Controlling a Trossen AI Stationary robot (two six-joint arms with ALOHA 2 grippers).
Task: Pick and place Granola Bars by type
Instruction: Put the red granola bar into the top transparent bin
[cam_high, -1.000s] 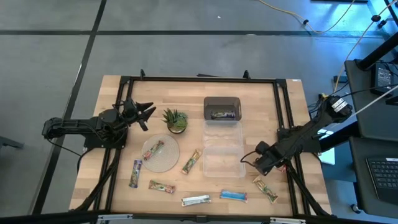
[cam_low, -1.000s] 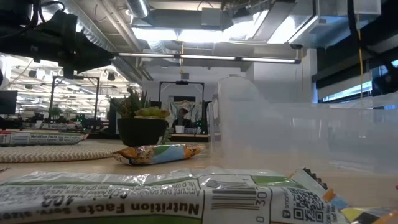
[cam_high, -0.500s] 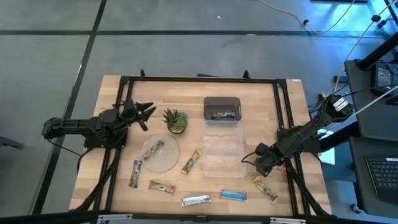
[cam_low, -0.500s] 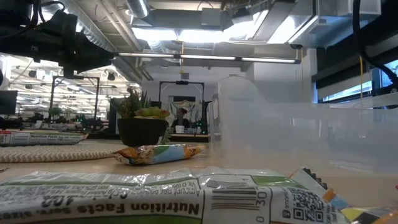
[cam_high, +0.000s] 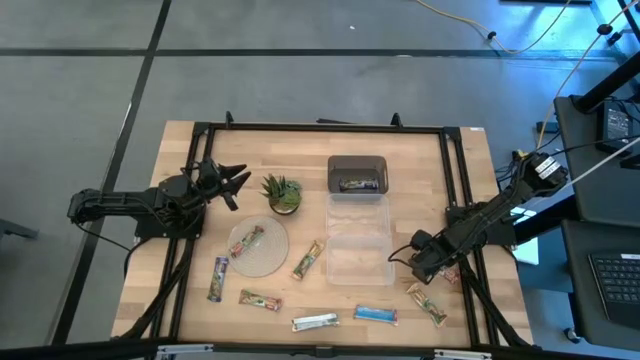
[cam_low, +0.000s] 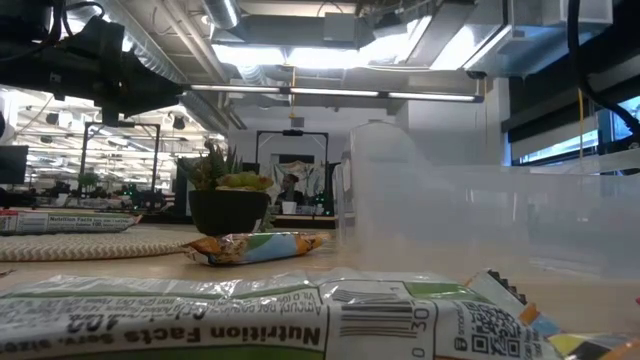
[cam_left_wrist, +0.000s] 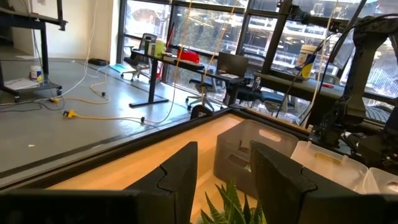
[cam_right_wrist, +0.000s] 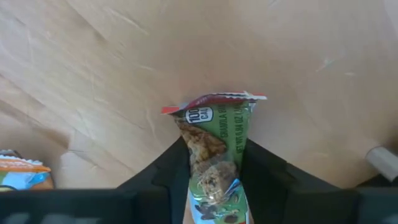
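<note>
My right gripper (cam_right_wrist: 214, 180) is clamped on a green granola bar (cam_right_wrist: 214, 149), its long axis running straight out between my fingers. I hang by the clear tub (cam_high: 358, 258), which lies at my nine o'clock. My left gripper (cam_high: 235, 183) waits with fingers apart beside the plant (cam_high: 282, 192).

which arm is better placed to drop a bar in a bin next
Right. The right pincer is shut on a green granola bar and hangs just beside the clear bins. The left pincer is open and empty, past the potted plant, farther from them.
</note>
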